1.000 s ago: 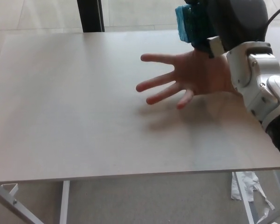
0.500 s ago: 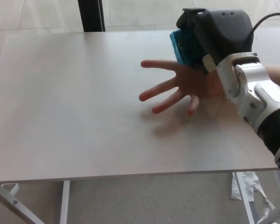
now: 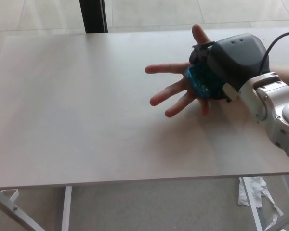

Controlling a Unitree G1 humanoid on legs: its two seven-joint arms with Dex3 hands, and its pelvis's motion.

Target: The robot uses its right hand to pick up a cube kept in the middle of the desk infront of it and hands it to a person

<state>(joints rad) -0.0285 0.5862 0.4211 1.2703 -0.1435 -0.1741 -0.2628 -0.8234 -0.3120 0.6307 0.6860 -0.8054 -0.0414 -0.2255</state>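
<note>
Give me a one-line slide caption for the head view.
Robot's right hand holds the blue cube over a person's open palm above the desk.

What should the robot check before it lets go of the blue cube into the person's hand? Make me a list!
1. Cube is held by the right robot hand: ok, the robot hand is closed on it.
2. Person's hand is open, fingers spread: ok.
3. Cube is over the person's palm: ok, it sits right above it.
4. Cube is touching the palm: cannot tell from this view.
5. Desk lies under the person's hand, so a dropped cube should land there: ok.
6. Left robot hand is out of the way: cannot tell, it is not in the picture.
</note>
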